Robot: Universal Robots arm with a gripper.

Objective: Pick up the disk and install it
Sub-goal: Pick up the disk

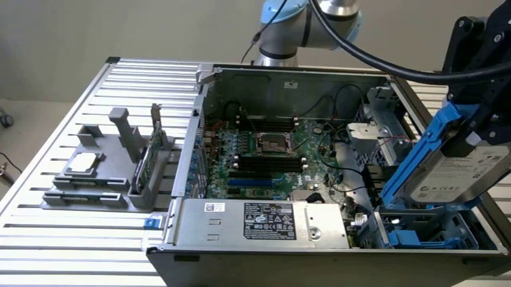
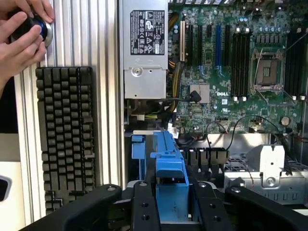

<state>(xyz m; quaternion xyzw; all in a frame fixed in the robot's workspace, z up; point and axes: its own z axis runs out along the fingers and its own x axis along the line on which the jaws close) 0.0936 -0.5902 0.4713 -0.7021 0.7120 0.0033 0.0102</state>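
"Disk [image 1: 451, 173]? Where is it?"

"My jaws hold it tight, tilted, just above the blue bay [image 1: 415, 239] in the computer case [image 1: 288, 81]. I think I should line it up straight and go slow."

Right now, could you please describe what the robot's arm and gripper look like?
The arm is silver-grey tubing with light-blue joint caps, and a thick black cable runs along it. The gripper is black, its flat fingers dotted with screw holes.
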